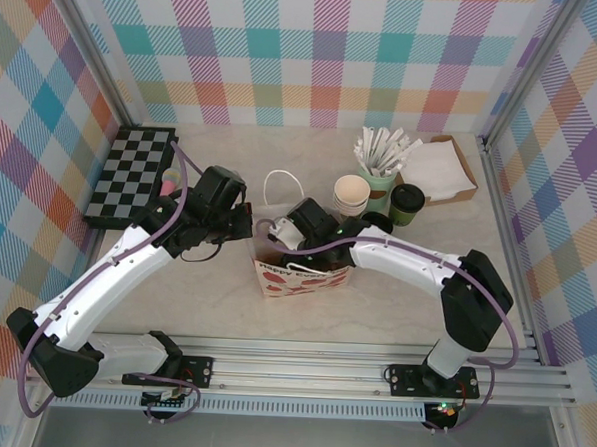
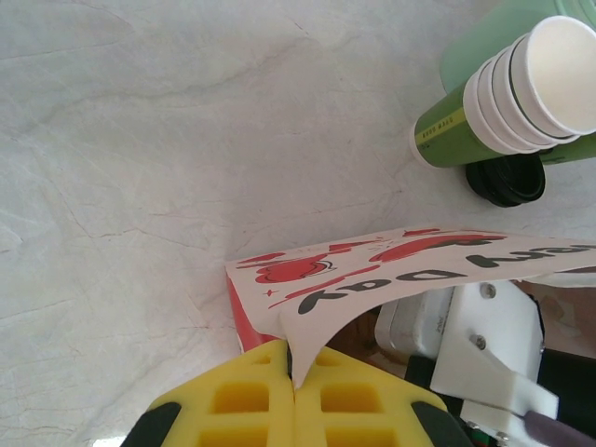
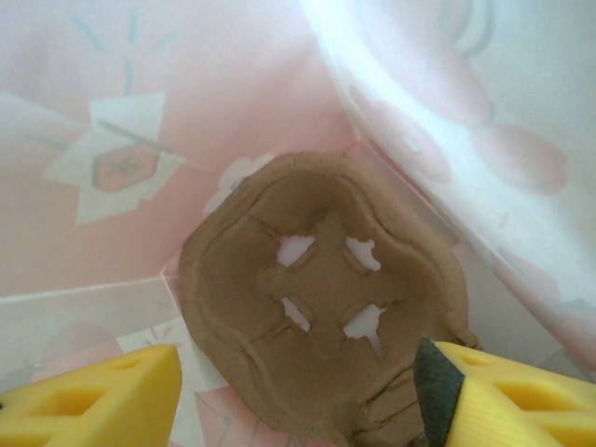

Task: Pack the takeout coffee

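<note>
The takeout coffee (image 1: 407, 202), a dark-green cup with a black lid, stands upright at the back right of the table, apart from both grippers. A white paper bag (image 1: 301, 279) with red print stands open at the centre. My left gripper (image 2: 296, 377) is shut on the bag's (image 2: 372, 270) top edge, its yellow fingers (image 2: 242, 400) pinching the paper. In the top view the left gripper (image 1: 246, 226) is at the bag's left rim. My right gripper (image 1: 288, 238) reaches down into the bag. It stands open (image 3: 298, 400) over a brown pulp cup carrier (image 3: 317, 298) on the bag's floor.
A stack of lidless green cups (image 1: 352, 194) and a mint cup with wrapped sticks (image 1: 382, 158) stand next to the coffee. A loose black lid (image 1: 377, 223) lies in front of them. A napkin tray (image 1: 437, 169) sits back right, a checkerboard (image 1: 131, 173) back left.
</note>
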